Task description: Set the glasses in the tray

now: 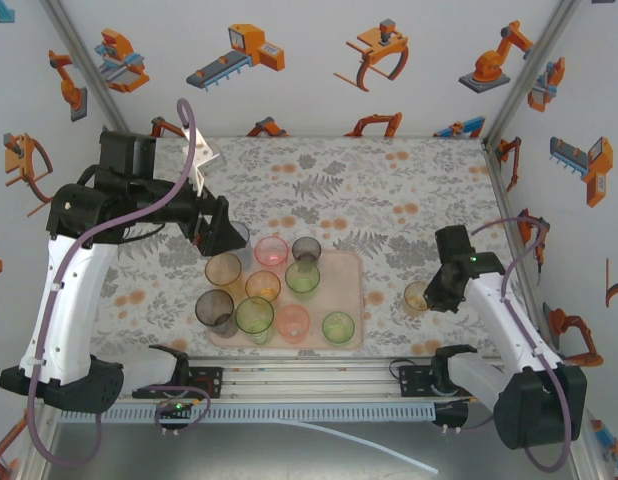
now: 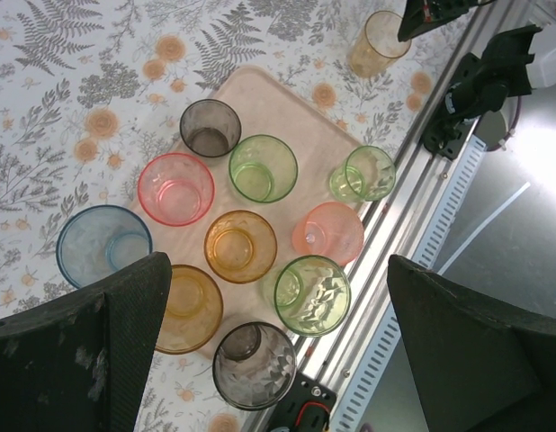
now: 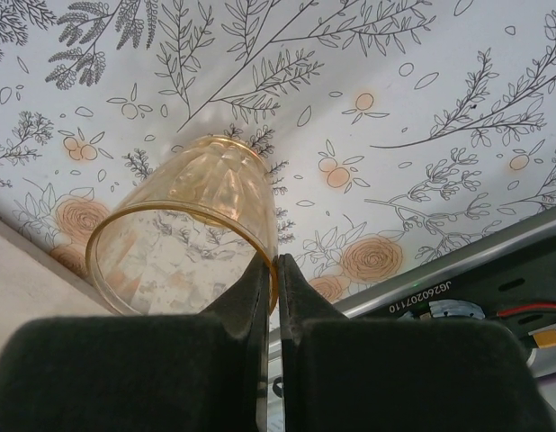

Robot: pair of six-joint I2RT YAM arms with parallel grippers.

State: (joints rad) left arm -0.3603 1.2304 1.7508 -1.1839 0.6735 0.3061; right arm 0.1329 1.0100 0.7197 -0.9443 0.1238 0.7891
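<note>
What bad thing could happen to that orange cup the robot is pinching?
The right hand pinches only the thin rim of the pale orange translucent plastic tumbler, so it might slip or tip. The flat pale pink tray is crowded with other tumblers, so setting it down could knock one.

The worktop (image 1: 419,200) is covered with a pale cloth printed with grey ferns and orange flowers. White walls (image 1: 309,100) on three sides carry orange and grey drawings of machines. Metal posts (image 1: 84,50) rise at the back corners, and a grooved metal rail (image 1: 319,378) edges the near side.
</note>
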